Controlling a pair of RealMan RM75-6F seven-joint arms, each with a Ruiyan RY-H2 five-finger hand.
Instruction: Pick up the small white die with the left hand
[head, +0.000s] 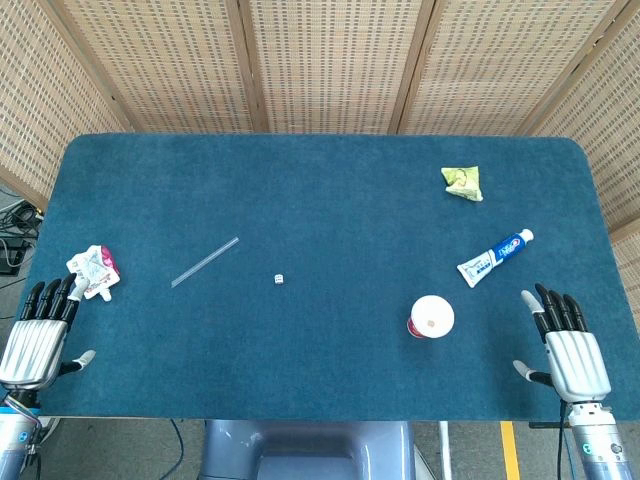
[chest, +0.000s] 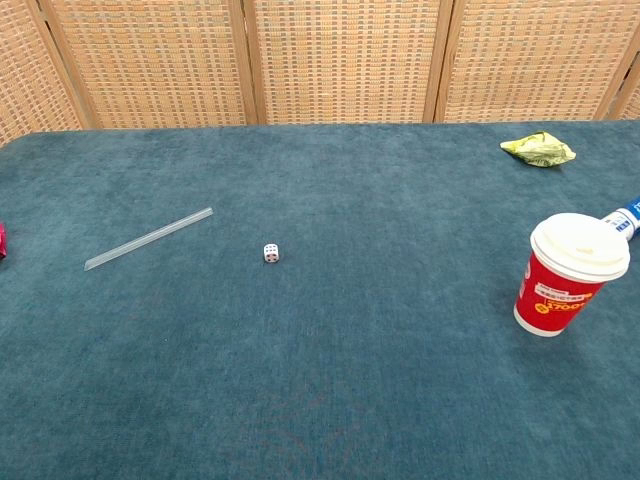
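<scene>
Left hand (head: 40, 335) flat, fingers apart, holding nothing, right hand (head: 570, 345) same, die (head: 279, 279) mid-table, untouched

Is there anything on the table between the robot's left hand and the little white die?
Yes, the clear straw. In the head view, it lies aslant on the blue cloth between the left hand and the die.

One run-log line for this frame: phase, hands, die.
phase: pre-reach | left hand: open, at table edge, beside pouch | right hand: open, idle | die: untouched, mid-table, near strip
</scene>
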